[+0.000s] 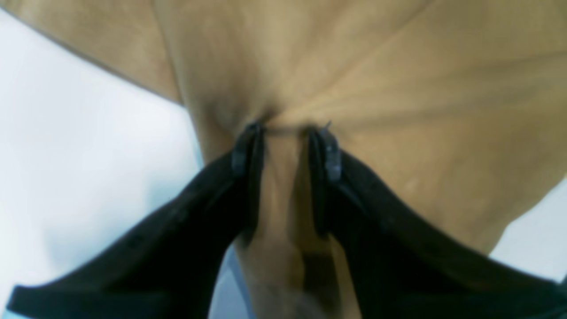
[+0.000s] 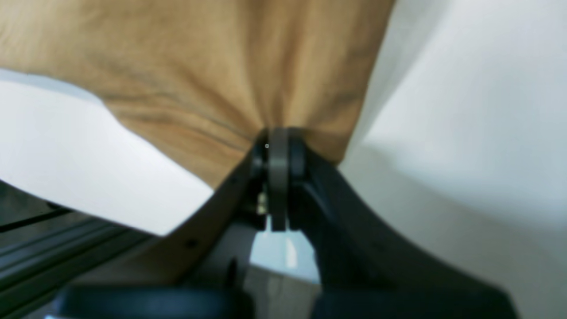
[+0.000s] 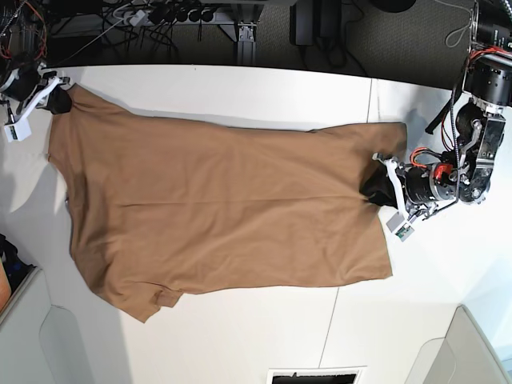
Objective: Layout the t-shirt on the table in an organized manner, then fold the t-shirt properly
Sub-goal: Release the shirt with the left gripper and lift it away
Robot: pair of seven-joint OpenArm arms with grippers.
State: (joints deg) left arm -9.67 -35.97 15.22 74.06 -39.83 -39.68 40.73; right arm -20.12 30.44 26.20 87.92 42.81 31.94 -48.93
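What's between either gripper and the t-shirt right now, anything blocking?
Nothing visible. The left gripper is already at one edge of the t-shirt, part open, and the right gripper is clamped on a far corner. Only bare table surrounds the spread cloth.

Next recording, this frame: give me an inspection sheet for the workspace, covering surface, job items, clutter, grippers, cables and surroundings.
Surface: white table, thin dark seam, mostly bare.
Job's things: tan t-shirt spread out lengthwise, wrinkled, not folded.
Clutter: nothing seen on the table.
Grippers: left gripper part open at one shirt edge; right gripper shut on the opposite corner.
Cables: loose wires behind the far table edge; red wiring on the left arm.
Surroundings: dark floor and equipment beyond the table.
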